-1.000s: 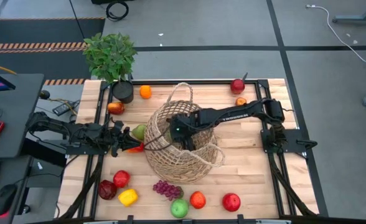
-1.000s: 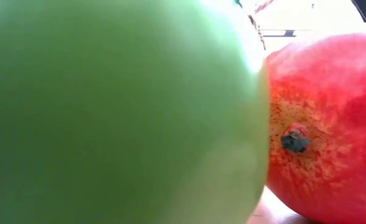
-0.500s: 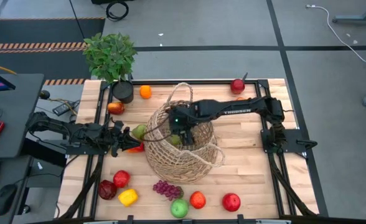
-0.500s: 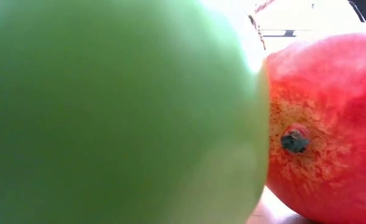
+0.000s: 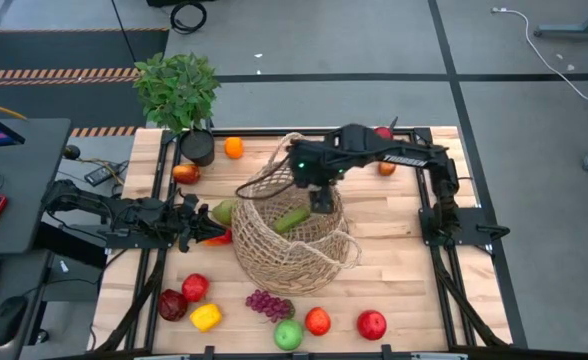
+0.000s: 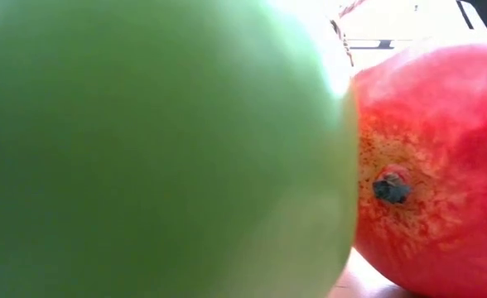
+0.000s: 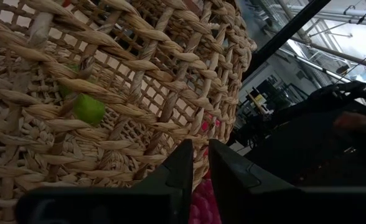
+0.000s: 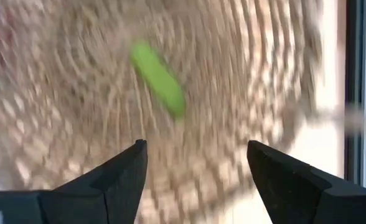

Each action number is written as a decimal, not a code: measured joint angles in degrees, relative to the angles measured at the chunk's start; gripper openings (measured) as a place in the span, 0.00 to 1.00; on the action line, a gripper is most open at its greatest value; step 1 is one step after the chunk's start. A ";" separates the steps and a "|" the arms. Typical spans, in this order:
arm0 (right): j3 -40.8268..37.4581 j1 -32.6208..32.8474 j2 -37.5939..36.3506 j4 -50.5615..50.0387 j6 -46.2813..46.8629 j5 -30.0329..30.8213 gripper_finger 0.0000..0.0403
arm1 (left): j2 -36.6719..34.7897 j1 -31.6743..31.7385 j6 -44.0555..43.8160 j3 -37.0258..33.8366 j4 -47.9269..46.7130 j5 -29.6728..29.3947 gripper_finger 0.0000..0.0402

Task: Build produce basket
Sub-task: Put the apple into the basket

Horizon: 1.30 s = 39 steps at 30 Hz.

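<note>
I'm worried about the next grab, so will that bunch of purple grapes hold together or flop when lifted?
The grapes are a cluster of small round beads, so they probably sag and swing. Lying flat on the table, they seem unlikely to roll.

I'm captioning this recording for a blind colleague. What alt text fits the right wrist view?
A long green cucumber lies inside the round tan wicker basket, seen from above past the right pincer, whose two dark fingers stand wide apart with nothing between them.
</note>
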 joint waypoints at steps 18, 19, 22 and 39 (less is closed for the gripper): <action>-26.80 -12.64 -23.90 5.09 4.71 4.72 0.69 | 0.01 -0.01 0.00 0.00 0.00 -0.01 0.15; -29.45 -13.81 -25.53 6.82 4.71 4.68 0.69 | 0.01 -0.01 -0.01 -0.01 0.00 0.00 0.15; -37.73 -17.53 -29.75 12.97 5.26 4.29 0.69 | 0.01 0.00 0.01 0.01 0.00 0.00 0.16; -62.34 -36.48 -31.21 20.64 10.55 2.68 0.84 | 0.01 0.00 0.00 -0.01 0.00 0.00 0.15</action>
